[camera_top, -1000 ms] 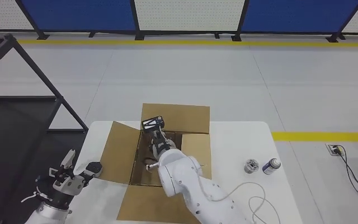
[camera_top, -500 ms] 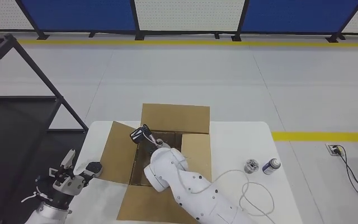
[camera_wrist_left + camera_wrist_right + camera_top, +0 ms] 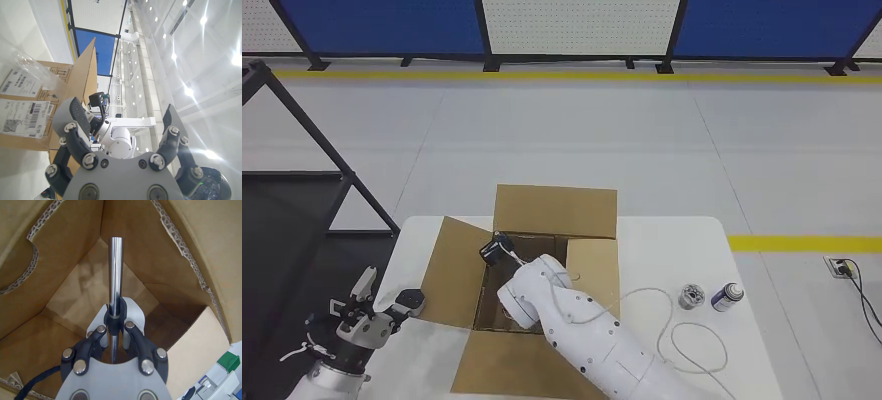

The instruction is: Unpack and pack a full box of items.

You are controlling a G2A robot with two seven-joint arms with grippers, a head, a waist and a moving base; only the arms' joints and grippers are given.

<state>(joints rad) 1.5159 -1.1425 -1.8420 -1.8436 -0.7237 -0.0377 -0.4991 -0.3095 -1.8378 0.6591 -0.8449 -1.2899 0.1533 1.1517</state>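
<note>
At the table's near-left corner the left gripper hung just outside the edge, its claw released and spread wide, tilted upward beside the outer wall of the box. The right arm bent forward from the near edge and plunged over the folded-out flaps into the carton, its wrist close to the far-left inner corner. There the right gripper was clenched on a polished metal rod, which ran straight out between the pads toward the seam where two walls met the floor of the box; whether its tip touched the cardboard I could not tell. Near the table's right edge a small round tin and a spray can lay just beside each other. Beyond stretched a pale floor, a black frame at the left, a yellow line, and blue panels along the back.
</note>
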